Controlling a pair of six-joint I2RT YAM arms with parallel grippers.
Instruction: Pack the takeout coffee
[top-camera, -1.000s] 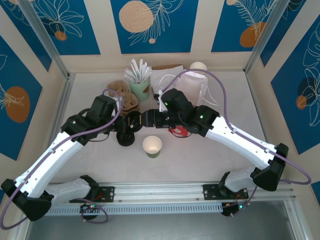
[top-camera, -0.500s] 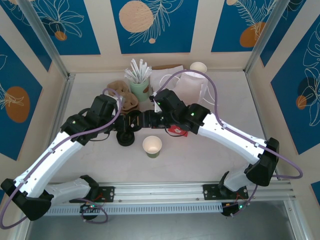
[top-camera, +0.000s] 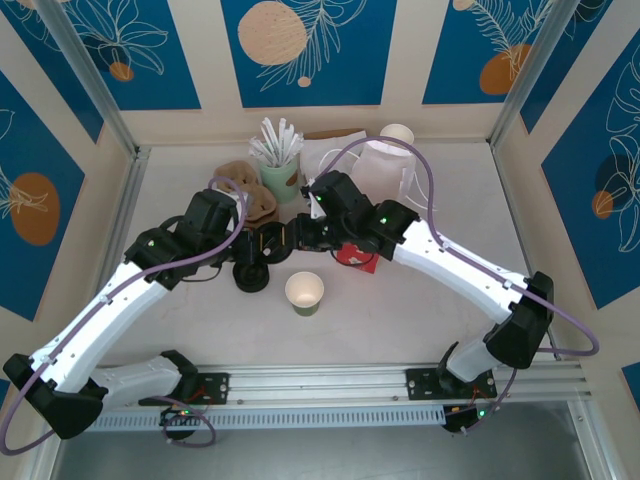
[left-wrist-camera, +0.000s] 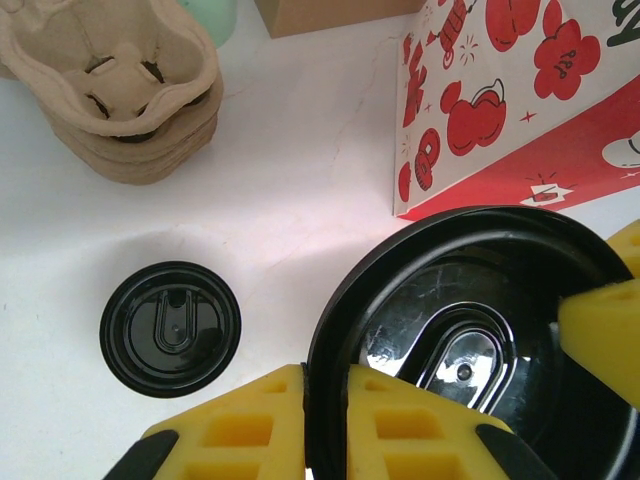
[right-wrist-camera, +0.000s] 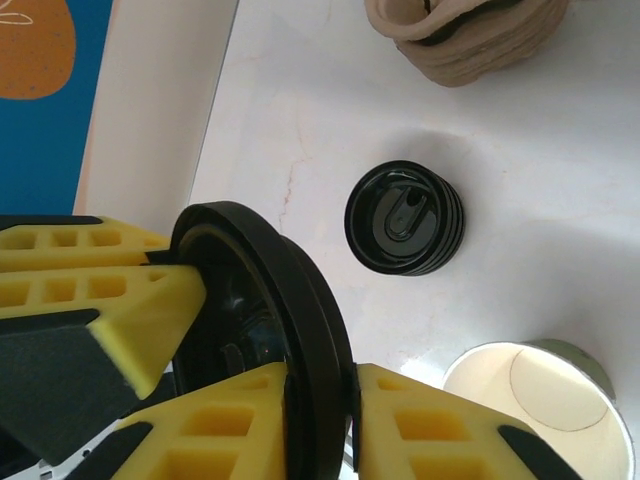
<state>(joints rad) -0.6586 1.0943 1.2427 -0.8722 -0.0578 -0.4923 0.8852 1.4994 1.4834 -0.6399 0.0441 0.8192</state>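
White table (top-camera: 400, 312) | L grip (left-wrist-camera: 325, 395) clamped on black lid (left-wrist-camera: 470, 300) rim + R grip still closing on it | open-top cup (top-camera: 304, 291) near.

We look down from above and behind the arm bases over the whole worktop (top-camera: 380, 325). Our wrist views sit close behind the left hand (left-wrist-camera: 325, 385) and the right hand (right-wrist-camera: 322, 385), facing the surface. All three views share the loose lid (top-camera: 250, 277); both wrist views share the pinched lid (left-wrist-camera: 470, 340).
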